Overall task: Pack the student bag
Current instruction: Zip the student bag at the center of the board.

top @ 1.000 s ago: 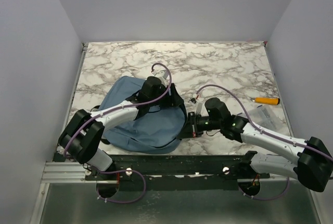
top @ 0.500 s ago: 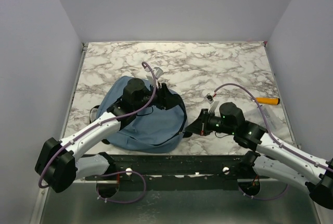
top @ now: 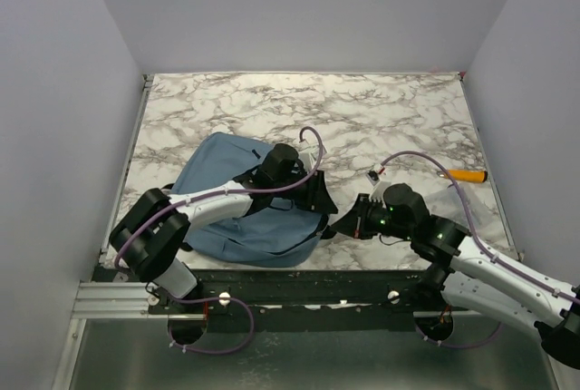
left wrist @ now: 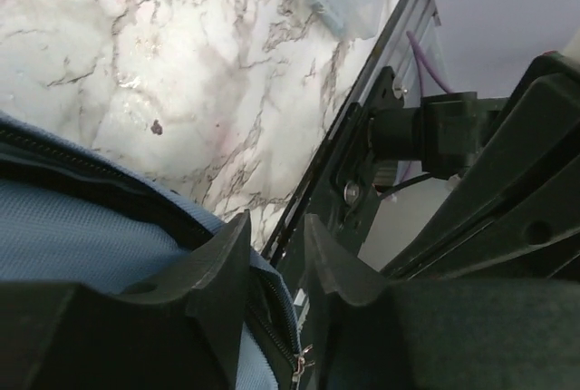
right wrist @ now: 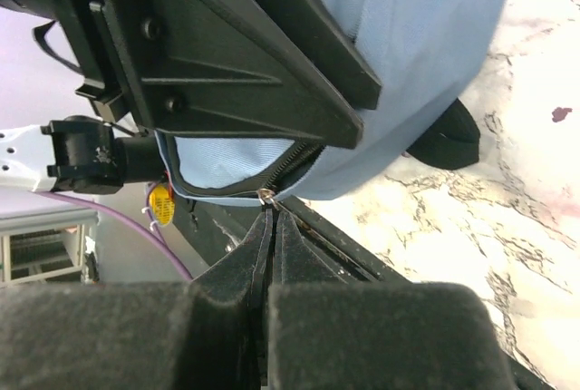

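Note:
The student bag (top: 231, 213), dusty blue with black zipper lines, lies flat at the table's near left. My left gripper (top: 317, 198) sits at the bag's right corner. In the left wrist view its jaws (left wrist: 276, 231) stand narrowly open astride the bag's (left wrist: 72, 236) zipped rim, a small gap showing beside the right finger. My right gripper (top: 349, 224) meets the same corner from the right. In the right wrist view it (right wrist: 273, 216) is shut on the metal zipper pull (right wrist: 265, 196), just below the blue fabric (right wrist: 408, 9).
An orange marker (top: 464, 175) lies at the far right, with a clear plastic pouch (top: 453, 198) just in front of it. The black rail along the table's near edge (left wrist: 362, 136) runs close in front of both grippers. Grey walls enclose three sides.
My left gripper swung from the bag's top to its right corner, and its jaws narrowed. The right gripper stayed shut at that corner, shifting only slightly.

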{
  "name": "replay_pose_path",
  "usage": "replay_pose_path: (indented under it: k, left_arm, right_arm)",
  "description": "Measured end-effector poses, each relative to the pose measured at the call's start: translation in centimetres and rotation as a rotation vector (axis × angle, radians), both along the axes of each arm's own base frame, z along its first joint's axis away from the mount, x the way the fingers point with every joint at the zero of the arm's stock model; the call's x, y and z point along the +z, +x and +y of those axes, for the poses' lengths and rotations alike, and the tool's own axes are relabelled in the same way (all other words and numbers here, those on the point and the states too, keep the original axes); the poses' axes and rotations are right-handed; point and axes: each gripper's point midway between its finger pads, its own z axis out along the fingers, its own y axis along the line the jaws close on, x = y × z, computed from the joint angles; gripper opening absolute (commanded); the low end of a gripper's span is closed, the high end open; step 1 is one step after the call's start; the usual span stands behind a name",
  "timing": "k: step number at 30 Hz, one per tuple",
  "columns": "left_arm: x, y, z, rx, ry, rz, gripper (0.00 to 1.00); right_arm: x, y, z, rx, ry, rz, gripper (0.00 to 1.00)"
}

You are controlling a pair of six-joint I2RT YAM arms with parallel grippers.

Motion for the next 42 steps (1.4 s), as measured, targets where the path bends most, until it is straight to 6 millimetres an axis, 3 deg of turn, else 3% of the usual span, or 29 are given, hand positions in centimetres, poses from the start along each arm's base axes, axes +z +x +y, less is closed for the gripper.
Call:
replay_pose_path:
  k: [5,10,14,19,22,26,29,34,40,42]
  left_arm:
    - [-0.7,0.6,1.6,0.067,0.096,-0.046,0.38]
    - [0.8,1.8,4.7,0.158,0.194,-0.189,0.48]
    - [1.4,1.8,5.7,0.162,0.225,-0.236,0.56]
    - [5.1,-0.2,5.6,0.112,0.029,-0.357,0.68]
    - [6.8,-2.2,5.2,0.044,-0.104,-0.447,0.69]
    - [6.7,-4.1,3.9,-0.054,-0.158,-0.526,0.72]
    - [5.5,-4.8,2.8,-0.111,-0.149,-0.556,0.72]
    - [3.6,-5.0,1.6,-0.151,-0.109,-0.579,0.63]
    - [3.1,-4.3,0.6,-0.155,-0.09,-0.587,0.1]
    - [3.1,-3.9,0.6,-0.136,-0.082,-0.591,0.0]
  right_arm:
    - [-0.2,0.3,-0.9,-0.047,-0.04,0.004,0.0]
    - [0.0,0.6,-1.3,-0.068,-0.054,-0.001,0.01]
    - [0.2,0.9,-1.0,-0.064,-0.067,0.002,0.01]
    - [0.8,1.2,-0.9,-0.071,-0.066,-0.008,0.01]
    - [1.8,1.6,-0.8,-0.086,-0.06,-0.018,0.01]
    - [3.4,2.4,-0.1,-0.103,-0.043,-0.019,0.01]
    - [3.5,2.6,0.2,-0.11,-0.037,-0.004,0.0]
    - [3.5,2.6,0.4,-0.118,-0.022,0.017,0.01]
    - [3.9,2.5,0.7,-0.123,-0.003,0.038,0.02]
    - [4.0,2.7,0.8,-0.136,-0.008,0.054,0.26]
